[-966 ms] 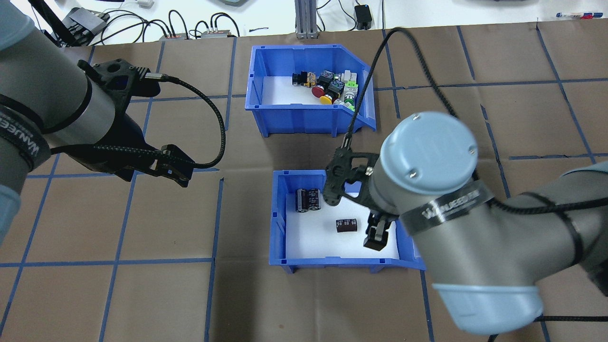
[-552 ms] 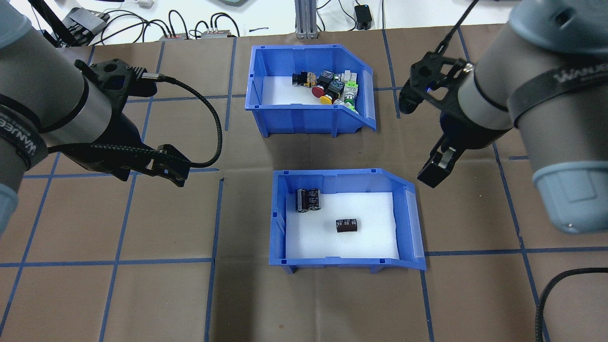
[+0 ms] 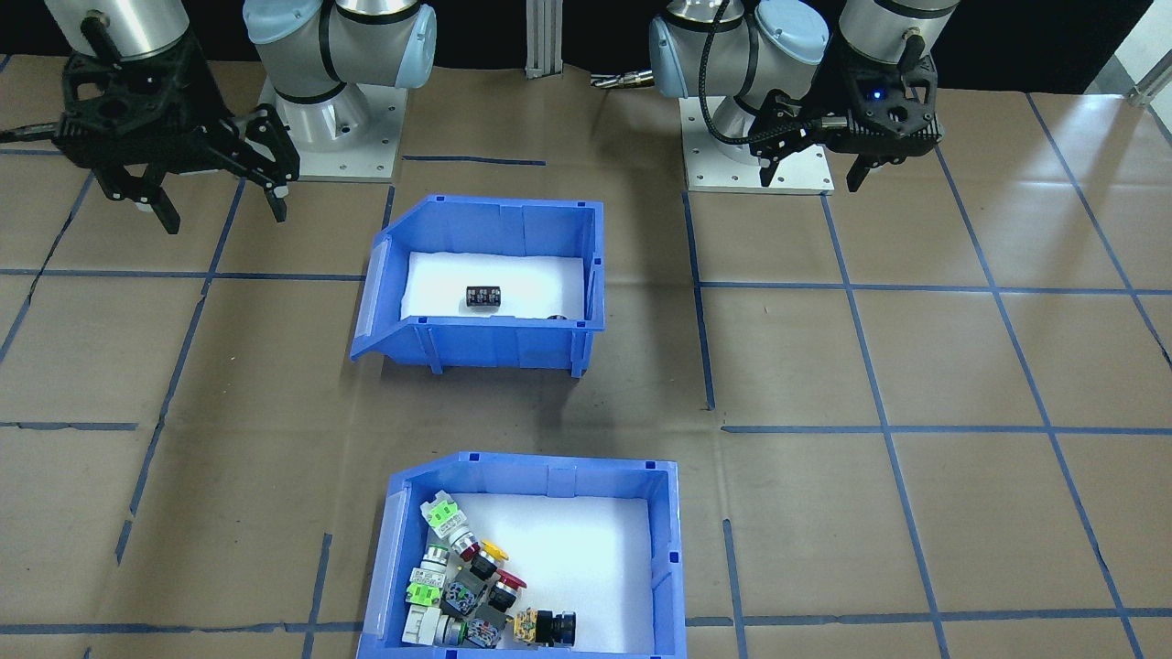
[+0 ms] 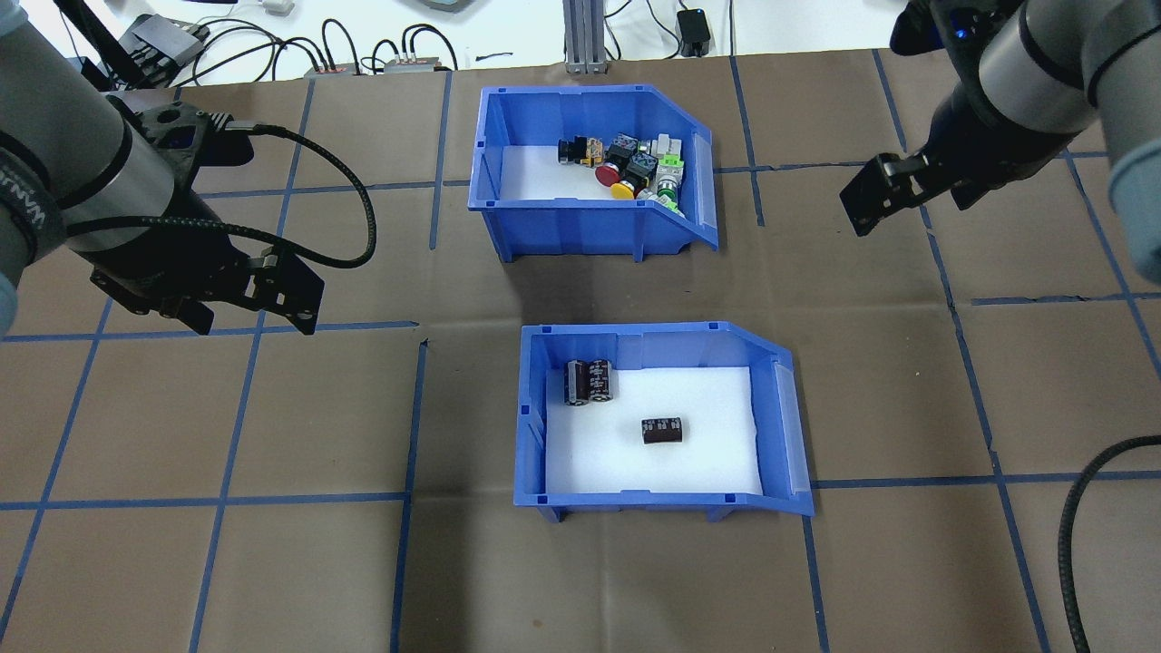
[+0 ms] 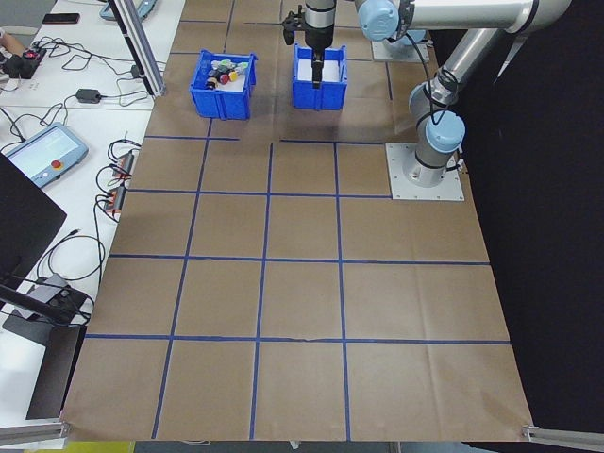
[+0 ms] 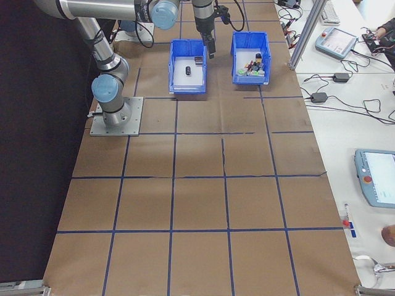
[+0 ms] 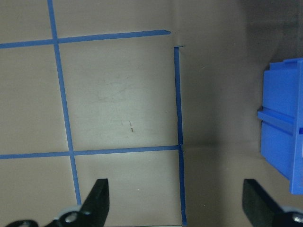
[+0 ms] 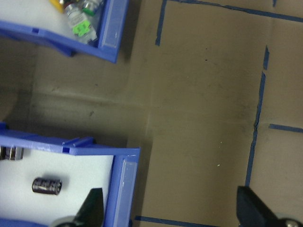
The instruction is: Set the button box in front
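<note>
Brown paper taped into a blue grid covers the table (image 4: 272, 562), and cables and control boxes crowd the white bench along its far edge. The button box (image 4: 590, 172) sits on the far side of the table from the robot, its push-button switches (image 4: 635, 168) heaped in green, red, yellow and black toward its sloped open end. A second blue bin (image 4: 658, 422) stands nearer the robot, apart from the first, with dark capacitors (image 4: 662, 430) lying on its white foam.

Neither arm touches either bin. The left gripper (image 4: 245, 304) hangs over bare paper well off to the left of the bins, fingers spread wide with nothing between them; its wrist camera shows only a blue corner of a bin at the edge. The right gripper (image 3: 215, 188) hovers off to the right of the bins, also spread wide and empty, both bins' open ends showing in its wrist view.
</note>
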Action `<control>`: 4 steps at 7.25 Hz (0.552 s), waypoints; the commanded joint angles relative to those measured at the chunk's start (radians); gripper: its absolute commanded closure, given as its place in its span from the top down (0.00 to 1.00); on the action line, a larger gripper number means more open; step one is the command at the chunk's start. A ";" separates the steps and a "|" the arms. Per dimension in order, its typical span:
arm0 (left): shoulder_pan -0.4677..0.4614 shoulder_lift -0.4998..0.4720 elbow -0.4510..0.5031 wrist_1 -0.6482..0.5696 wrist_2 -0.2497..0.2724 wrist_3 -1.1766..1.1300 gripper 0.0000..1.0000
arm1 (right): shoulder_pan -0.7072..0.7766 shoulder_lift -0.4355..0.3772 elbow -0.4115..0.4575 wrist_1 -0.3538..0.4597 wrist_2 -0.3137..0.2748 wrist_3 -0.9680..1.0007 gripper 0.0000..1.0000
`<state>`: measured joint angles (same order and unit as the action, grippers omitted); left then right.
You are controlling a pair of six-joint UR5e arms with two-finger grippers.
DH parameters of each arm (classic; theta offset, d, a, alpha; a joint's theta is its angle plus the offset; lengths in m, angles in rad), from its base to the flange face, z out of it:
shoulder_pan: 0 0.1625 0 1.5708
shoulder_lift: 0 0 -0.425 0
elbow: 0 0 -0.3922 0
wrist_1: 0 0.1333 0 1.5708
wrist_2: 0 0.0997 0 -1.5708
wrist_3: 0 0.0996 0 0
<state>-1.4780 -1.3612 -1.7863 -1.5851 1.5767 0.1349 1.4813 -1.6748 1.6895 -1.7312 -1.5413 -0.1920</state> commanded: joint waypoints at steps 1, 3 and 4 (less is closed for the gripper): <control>0.002 -0.025 0.005 0.007 -0.001 0.002 1.00 | 0.028 0.093 -0.085 0.027 -0.002 0.213 1.00; 0.002 -0.033 0.005 0.013 -0.001 0.003 1.00 | 0.077 0.133 -0.096 0.027 -0.020 0.289 1.00; 0.002 -0.035 0.004 0.013 -0.001 0.030 1.00 | 0.077 0.135 -0.094 0.027 -0.022 0.280 1.00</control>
<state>-1.4757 -1.3927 -1.7812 -1.5739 1.5754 0.1447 1.5472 -1.5497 1.5977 -1.7052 -1.5563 0.0800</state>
